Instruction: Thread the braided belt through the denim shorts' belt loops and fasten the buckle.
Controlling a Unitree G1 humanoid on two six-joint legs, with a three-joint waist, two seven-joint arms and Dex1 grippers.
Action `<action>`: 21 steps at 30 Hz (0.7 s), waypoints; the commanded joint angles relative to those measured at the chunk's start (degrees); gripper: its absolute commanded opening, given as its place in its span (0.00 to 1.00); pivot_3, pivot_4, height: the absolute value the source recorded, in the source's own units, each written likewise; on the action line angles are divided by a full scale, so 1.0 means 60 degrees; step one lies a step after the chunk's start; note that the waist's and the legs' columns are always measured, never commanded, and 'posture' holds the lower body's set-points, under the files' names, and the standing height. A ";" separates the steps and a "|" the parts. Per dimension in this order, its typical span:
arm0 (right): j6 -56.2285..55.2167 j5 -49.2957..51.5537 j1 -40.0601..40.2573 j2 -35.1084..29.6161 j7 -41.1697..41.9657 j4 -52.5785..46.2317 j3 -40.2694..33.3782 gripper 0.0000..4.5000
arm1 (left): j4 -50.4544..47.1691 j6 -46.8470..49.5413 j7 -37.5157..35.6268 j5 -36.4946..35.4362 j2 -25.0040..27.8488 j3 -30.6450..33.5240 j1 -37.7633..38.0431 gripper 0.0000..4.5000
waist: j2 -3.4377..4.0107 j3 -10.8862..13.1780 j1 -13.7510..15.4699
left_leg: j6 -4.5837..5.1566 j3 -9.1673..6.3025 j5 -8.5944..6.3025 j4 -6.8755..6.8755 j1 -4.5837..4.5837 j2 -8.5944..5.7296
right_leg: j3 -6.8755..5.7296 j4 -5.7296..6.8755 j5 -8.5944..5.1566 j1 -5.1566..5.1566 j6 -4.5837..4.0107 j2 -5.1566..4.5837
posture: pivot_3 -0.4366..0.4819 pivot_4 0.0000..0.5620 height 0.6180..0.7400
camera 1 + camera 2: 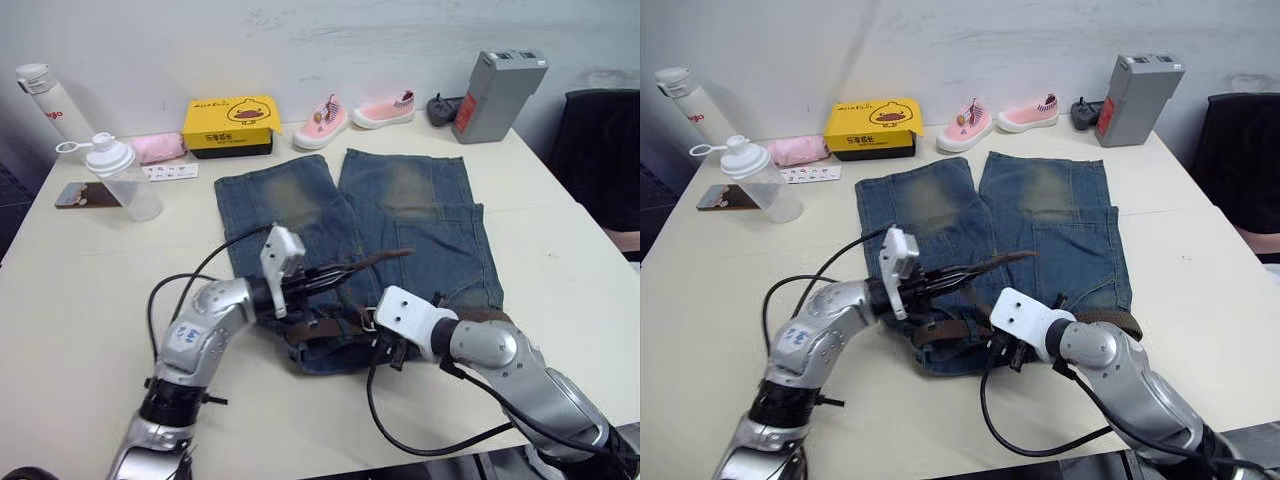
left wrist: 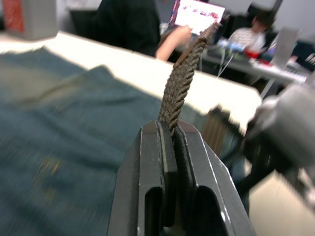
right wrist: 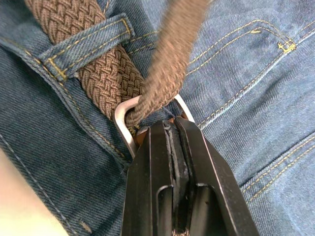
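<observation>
On the table (image 1: 80, 300) lies one pair of denim shorts (image 1: 420, 220), waistband nearest me, legs pointing away. One braided belt (image 3: 106, 73) runs along that waistband, and in my right wrist view I count one belt loop (image 3: 86, 44) with the strap passing under it. One buckle (image 3: 123, 120), a silver frame, sits at the near middle of the waistband; the belt's free end passes through it and rises up and to the left. My left gripper (image 1: 318, 280) is clenched on that free end, holding it lifted above the shorts. My right gripper (image 3: 170, 130) is pinched tight on the buckle's near edge, right against the denim. Along the far edge I count two small shoes (image 1: 350, 115), one yellow box (image 1: 230, 125), one grey box (image 1: 497, 95) and two bottles (image 1: 115, 175) at far left
</observation>
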 commanded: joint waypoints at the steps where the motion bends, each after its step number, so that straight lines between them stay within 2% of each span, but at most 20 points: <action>1: 0.0180 0.0088 0.0254 -0.0059 -0.0162 0.0321 -0.0243 0.01 | -0.0826 -0.0096 -0.0008 -0.0231 0.0327 0.0469 0.0451 0.02 | -0.0012 -0.0003 0.0012 | 0.0000 -0.0004 0.0000 0.0002 -0.0003 -0.0001 | -0.0003 -0.0001 0.0000 0.0000 0.0000 -0.0001 | 0.48 0.27 1.00; 9: 0.0677 0.1783 0.0165 0.1521 -0.0017 -0.0802 -0.2634 0.01 | -0.1310 -0.0046 0.0357 -0.0258 0.0107 0.0269 0.0966 0.02 | -0.0012 -0.0006 -0.0007 | 0.0000 -0.0009 -0.0005 -0.0005 -0.0006 0.0004 | -0.0004 0.0000 -0.0002 -0.0006 -0.0004 -0.0002 | 0.48 0.27 1.00; 11: 0.0983 0.2101 0.0123 0.1625 0.0010 -0.1022 -0.3112 0.01 | -0.1295 -0.0063 0.0377 -0.0241 0.0049 0.0204 0.0956 0.02 | -0.0012 -0.0006 -0.0008 | 0.0000 -0.0009 -0.0005 -0.0007 -0.0005 0.0006 | -0.0004 0.0001 -0.0003 -0.0006 -0.0006 0.0001 | 0.48 0.27 1.00; 15: 0.0799 0.2042 0.0589 0.0778 -0.0075 -0.1115 -0.2971 0.01 | -0.1230 -0.0105 0.0353 -0.0242 0.0030 0.0182 0.0917 0.02 | -0.0008 -0.0006 0.0010 | 0.0009 -0.0008 -0.0010 -0.0007 -0.0007 0.0002 | -0.0004 -0.0001 -0.0004 -0.0006 -0.0008 -0.0002 | 0.48 0.27 1.00; 21: 0.0594 0.2015 0.0872 0.0610 -0.0573 -0.0799 -0.2442 0.01 | -0.1198 -0.0138 0.0300 -0.0246 0.0049 0.0169 0.0856 0.02 | -0.0001 -0.0010 -0.0027 | 0.0012 0.0001 -0.0016 -0.0012 -0.0007 0.0006 | 0.0001 -0.0003 -0.0010 -0.0013 -0.0018 0.0001 | 0.48 0.27 1.00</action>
